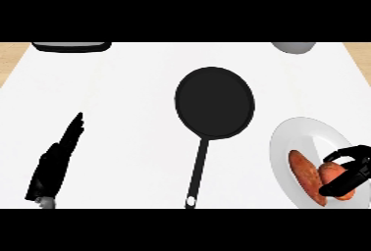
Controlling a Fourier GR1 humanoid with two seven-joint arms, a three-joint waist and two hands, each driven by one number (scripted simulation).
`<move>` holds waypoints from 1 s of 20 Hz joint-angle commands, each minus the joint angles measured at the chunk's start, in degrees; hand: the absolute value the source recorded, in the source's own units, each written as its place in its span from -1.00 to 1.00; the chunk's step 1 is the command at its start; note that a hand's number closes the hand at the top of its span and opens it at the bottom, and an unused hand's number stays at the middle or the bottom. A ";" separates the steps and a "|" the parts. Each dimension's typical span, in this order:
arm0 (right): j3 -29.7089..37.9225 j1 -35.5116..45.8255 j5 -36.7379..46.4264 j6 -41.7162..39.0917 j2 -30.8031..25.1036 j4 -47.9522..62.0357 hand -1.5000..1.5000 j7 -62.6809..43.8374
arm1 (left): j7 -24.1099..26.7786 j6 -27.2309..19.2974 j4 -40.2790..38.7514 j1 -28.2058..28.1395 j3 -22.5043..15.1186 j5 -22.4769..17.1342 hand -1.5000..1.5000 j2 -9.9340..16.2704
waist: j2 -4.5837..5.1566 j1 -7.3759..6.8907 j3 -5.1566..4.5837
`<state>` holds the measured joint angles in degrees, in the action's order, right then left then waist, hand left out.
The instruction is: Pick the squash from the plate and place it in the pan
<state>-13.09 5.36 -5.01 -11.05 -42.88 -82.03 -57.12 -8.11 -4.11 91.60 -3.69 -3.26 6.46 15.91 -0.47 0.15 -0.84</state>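
Right robot hand (346,177) curled round squash (313,176) on near-right plate (290,142): likely stiff, moderately heavy, best held mid-body; pan (214,102) centre; left robot hand (54,164) open, resting.

Matt black frying pan (214,102), flat and sheenless, with a slim dark handle. The white plate (299,135) looks smooth and glazed. Orange squash (305,172) shows a speckled skin. Counter (130,98) plain white, wood-toned at the corners.

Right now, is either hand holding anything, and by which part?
The right hand curls round the orange-red squash at its middle, on the white plate; the left hand holds nothing.
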 commanded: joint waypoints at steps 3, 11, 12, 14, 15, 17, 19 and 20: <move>1.46 -3.23 -0.08 -0.19 3.73 1.48 1.00 1.73 | -1.40 2.37 5.44 -4.36 1.00 -0.81 0.00 1.83 | 0.34 -0.49 0.86; -3.99 0.63 15.09 -1.81 -0.68 -1.03 1.00 16.89 | 0.32 1.03 1.24 -1.16 -0.77 1.17 0.00 -1.44 | 0.56 -0.90 0.91; -5.10 3.55 16.39 -4.16 -2.66 -1.93 1.00 16.87 | 0.02 1.59 1.41 -0.63 -0.38 0.58 0.00 -1.05 | 0.61 -1.50 0.89; -4.17 4.17 22.73 0.11 -5.93 -2.86 1.00 19.35 | 0.33 1.41 1.78 -1.82 0.36 0.45 0.00 -0.77 | 0.42 -0.98 0.86; -4.67 4.89 26.09 4.92 -3.68 -3.42 1.00 19.40 | 1.05 1.23 -1.91 0.48 0.35 1.25 0.00 -1.02 | 0.58 -0.34 0.84; -1.70 3.23 27.21 7.69 -7.32 -7.05 1.00 24.48 | 1.11 0.97 0.09 -1.78 0.09 1.47 0.00 -1.04 | 0.12 0.51 0.85; -0.96 5.54 32.52 14.52 -6.78 -6.44 1.00 28.19 | 0.99 1.91 1.18 -2.69 0.77 0.62 0.00 -0.04 | 0.12 -0.32 0.95; -1.73 8.03 34.81 15.67 -6.48 -8.28 1.00 27.46 | 0.03 -0.19 1.42 -1.22 -0.80 2.48 0.00 -1.98 | 0.20 -0.46 0.91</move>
<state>-15.16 10.65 22.25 -2.39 -48.06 -87.41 -34.47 -7.79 -3.29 92.37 -4.89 -3.38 7.88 14.70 -0.22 -0.22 -0.06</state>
